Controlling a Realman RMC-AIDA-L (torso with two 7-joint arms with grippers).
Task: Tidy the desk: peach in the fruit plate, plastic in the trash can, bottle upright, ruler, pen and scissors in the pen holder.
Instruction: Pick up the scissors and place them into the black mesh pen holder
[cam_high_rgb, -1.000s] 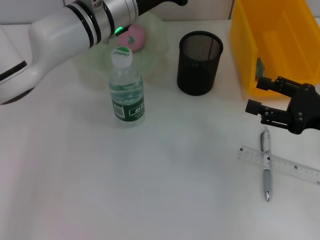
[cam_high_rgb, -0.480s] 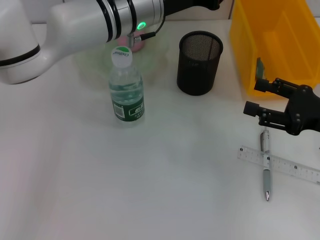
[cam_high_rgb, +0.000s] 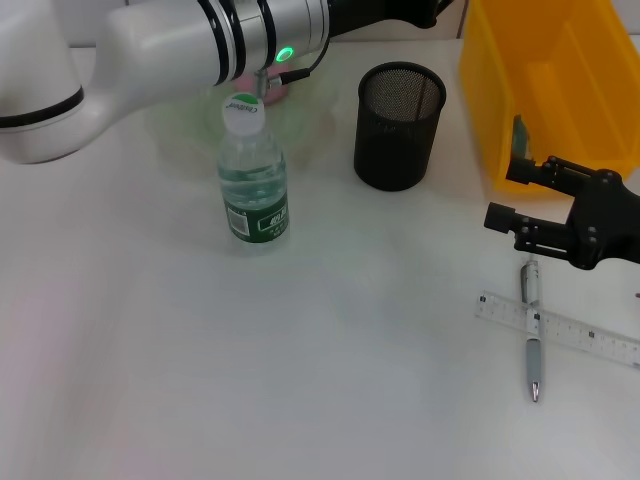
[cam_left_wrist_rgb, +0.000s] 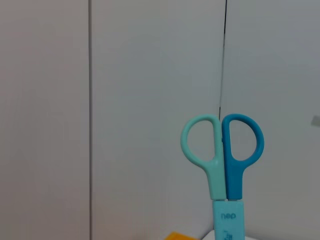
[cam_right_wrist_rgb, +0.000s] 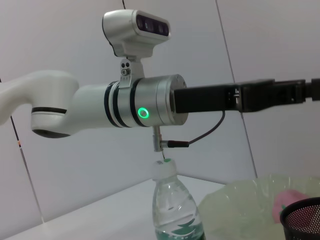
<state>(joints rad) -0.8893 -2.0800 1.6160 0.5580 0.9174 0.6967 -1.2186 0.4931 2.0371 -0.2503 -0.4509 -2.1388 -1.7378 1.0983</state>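
Note:
My left arm reaches across the back of the desk and its gripper is past the top edge of the head view. The left wrist view shows the blue and teal scissors held with handles up against the wall. My right gripper is open, well above the desk just behind the pen, which lies across the clear ruler. The bottle stands upright. The black mesh pen holder stands to its right. The pink peach lies in the green fruit plate.
A yellow bin stands at the back right, close to my right gripper, with a small teal piece at its near edge. My left arm passes just above the bottle cap.
My left arm has swung to the right across the back, now covering most of the plate and peach in the head view. My right gripper has barely moved.

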